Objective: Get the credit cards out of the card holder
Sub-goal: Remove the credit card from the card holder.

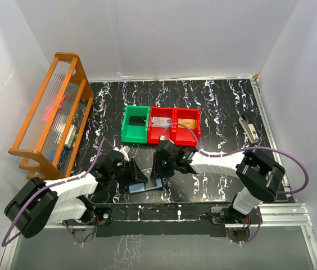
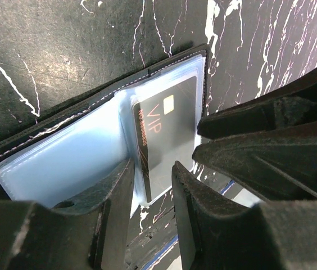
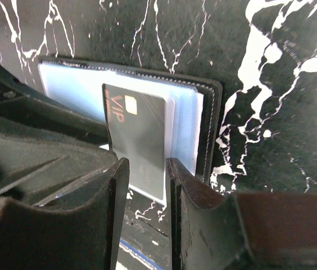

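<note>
Marbled table [image 1: 220, 101], card holder [image 2: 63, 163] open (right gripper [image 3: 147, 169] open at black card [image 3: 141, 129]).

Worktop [image 1: 220, 112]: black, white marble veins
Card holder [image 2: 63, 163]: dark outside, pale stitching, light-blue inner panels
Card [image 2: 167, 135]: black, orange "VIP" lettering, gold chip
Left bin [image 1: 135, 136]: green
Two right bins [image 1: 173, 121]: red
Rack [image 1: 63, 62]: orange

Black marbled table [image 1: 220, 101] — bearing card holder [image 1: 141, 187], green bin [image 1: 135, 125], red bins [image 1: 174, 126], wooden rack [image 1: 51, 112].
</note>
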Controlling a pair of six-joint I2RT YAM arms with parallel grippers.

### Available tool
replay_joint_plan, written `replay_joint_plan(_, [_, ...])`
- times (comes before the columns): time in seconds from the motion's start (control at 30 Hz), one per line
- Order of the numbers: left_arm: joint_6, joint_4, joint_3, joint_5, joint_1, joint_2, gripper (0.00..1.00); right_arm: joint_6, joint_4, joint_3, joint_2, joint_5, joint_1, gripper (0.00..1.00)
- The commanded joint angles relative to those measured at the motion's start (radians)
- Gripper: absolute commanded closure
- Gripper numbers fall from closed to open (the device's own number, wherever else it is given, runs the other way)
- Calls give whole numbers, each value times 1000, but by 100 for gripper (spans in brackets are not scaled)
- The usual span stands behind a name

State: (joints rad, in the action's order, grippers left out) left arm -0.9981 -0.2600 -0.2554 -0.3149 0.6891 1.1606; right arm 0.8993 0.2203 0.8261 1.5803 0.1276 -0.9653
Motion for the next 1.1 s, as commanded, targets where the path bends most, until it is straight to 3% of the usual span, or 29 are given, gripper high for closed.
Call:
replay_joint_plan(0.0, [22, 82, -37, 9, 3, -46, 66, -2, 85, 64, -30, -169, -10, 68])
replay_joint_plan(0.23, [86, 271, -114, 75, 2, -140, 59, -13, 36, 61, -32, -117, -10, 67])
replay_joint_plan(0.5, [145, 486, -155, 166, 3, -235, 59, 9, -81, 22, -15, -27, -11, 68])
replay_joint_plan(1.07, [178, 574, -113, 204, 3, -234, 65, 21, -34, 1, 8, -86, -10, 68])
